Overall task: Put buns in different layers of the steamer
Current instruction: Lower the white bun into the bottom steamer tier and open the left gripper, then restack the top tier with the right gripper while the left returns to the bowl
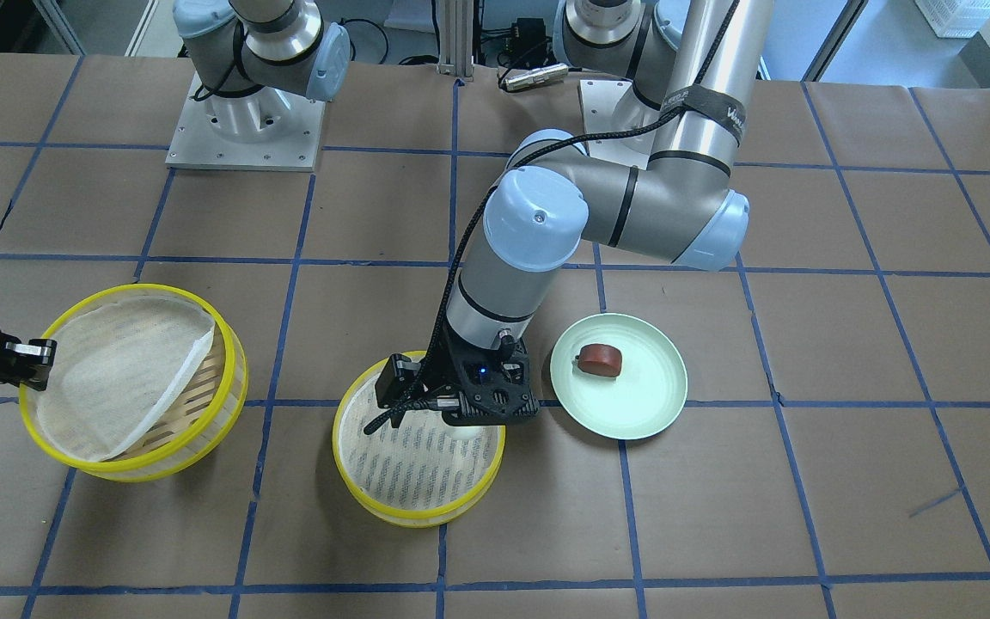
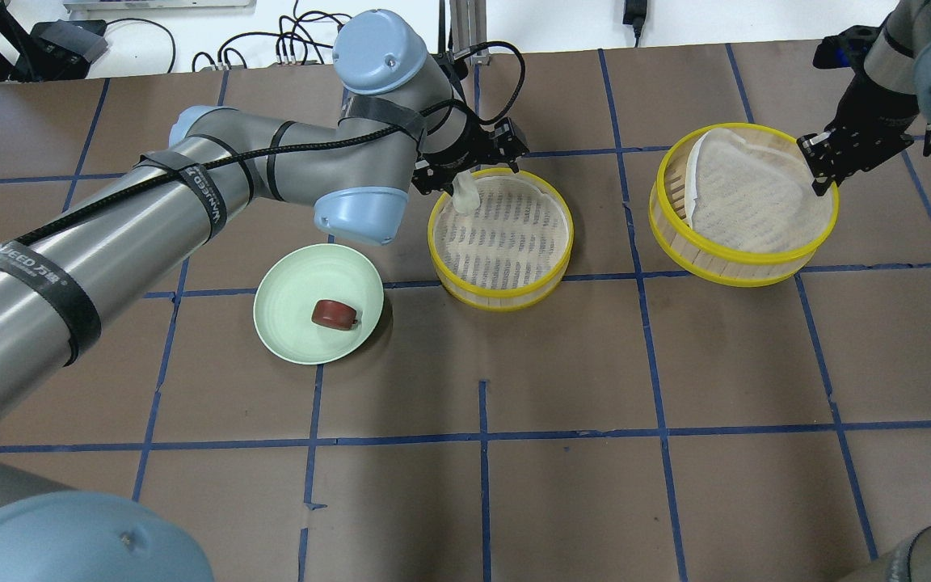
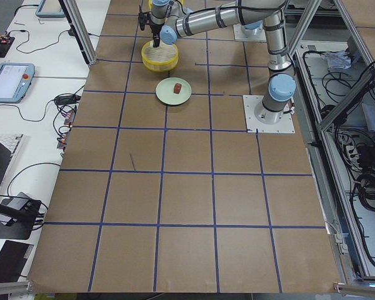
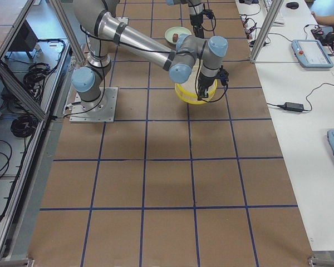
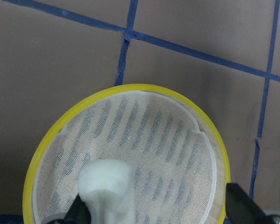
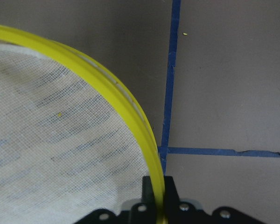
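Brown table (image 2: 514,485), left hand (image 2: 465,191) spread beside white bun (image 5: 107,186), right hand (image 2: 821,166) pinching steamer rim (image 2: 744,275), "NEED" strap (image 2: 45,283)

At the left gripper's (image 5: 157,209) black fingers we see a white bun (image 5: 105,189) over whitish mesh cloth (image 5: 149,140). Dark stripes show through the cloth, inside the bright yellow rim of one steamer tier (image 5: 130,87). Beside that gripper, a pale green plate (image 2: 288,311) carries a reddish-brown bun (image 2: 334,314). The right gripper (image 6: 157,189), black too, meets the yellow rim of the other tier (image 6: 116,93), whose slats (image 2: 676,190) are pale wood. The table (image 2: 562,364) is brown, its grid lines (image 2: 482,412) blue.
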Robot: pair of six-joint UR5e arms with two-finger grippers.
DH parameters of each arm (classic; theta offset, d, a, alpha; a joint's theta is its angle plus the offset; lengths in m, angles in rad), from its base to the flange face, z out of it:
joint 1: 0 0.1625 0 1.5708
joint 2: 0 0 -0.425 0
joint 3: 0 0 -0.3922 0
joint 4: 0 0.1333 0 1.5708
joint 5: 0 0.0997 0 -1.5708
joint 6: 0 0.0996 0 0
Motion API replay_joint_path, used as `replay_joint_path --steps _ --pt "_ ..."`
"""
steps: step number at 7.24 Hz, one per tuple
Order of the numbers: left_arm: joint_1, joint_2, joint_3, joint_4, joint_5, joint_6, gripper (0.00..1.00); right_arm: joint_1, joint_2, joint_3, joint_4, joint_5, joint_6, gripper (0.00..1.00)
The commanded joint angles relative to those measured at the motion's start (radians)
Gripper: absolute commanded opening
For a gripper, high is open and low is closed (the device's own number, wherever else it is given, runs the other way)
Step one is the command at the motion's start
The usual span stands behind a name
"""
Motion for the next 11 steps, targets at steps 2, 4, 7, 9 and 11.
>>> replay_joint_path --steps 2,4,7,9,11 --pt "0.005 0.025 0.005 0.001 0.003 -0.014 1.00 0.007 -0.001 -0.004 0.003 0.004 0.017 0.09" --pt "0.032 0.075 -0.002 -0.057 0.005 0.006 1.00 0.015 -0.004 -0.007 0.003 0.006 0.023 0.09" --pt "0.160 0.192 -0.023 -0.266 0.013 0.270 1.00 0.195 -0.001 0.001 -0.008 0.007 0.273 0.09" --pt "0.302 0.273 -0.134 -0.394 0.022 0.455 1.00 0.254 -0.004 -0.005 -0.008 0.024 0.441 0.09" --pt "0.336 0.255 -0.303 -0.273 0.075 0.459 1.00 0.384 -0.001 -0.025 -0.022 0.055 0.634 0.09"
